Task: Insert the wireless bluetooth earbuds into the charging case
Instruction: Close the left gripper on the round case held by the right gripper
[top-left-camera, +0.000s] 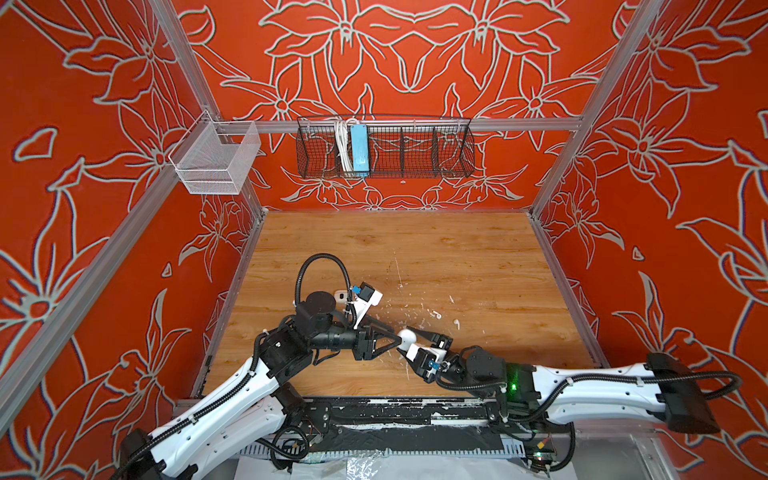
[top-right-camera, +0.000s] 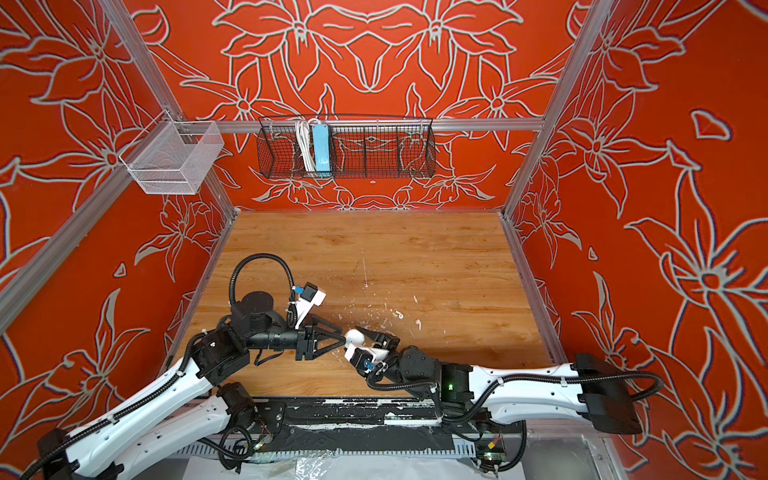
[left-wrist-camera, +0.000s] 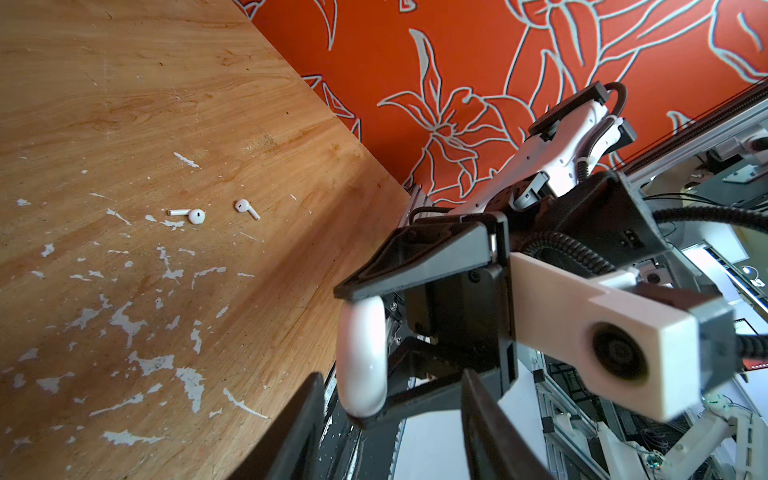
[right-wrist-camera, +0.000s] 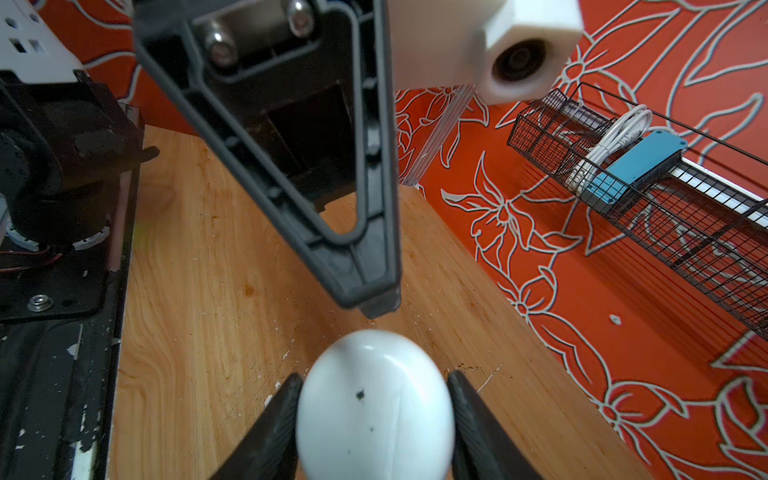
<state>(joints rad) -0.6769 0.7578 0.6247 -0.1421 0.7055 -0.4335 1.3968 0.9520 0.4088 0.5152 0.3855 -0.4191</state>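
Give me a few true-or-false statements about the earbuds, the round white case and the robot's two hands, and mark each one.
1. The right hand grips the round white charging case between its fingers. True.
2. Both earbuds sit inside the case. False: both lie on the table, apart from the case.
3. The case's lid stands open. False: it looks closed, with only a thin seam showing in the right wrist view.
4. A blue power strip rests in the black wire basket on the back wall. True.
5. The left hand holds an earbud. False: its fingers stand apart with no earbud between them, close to the case.
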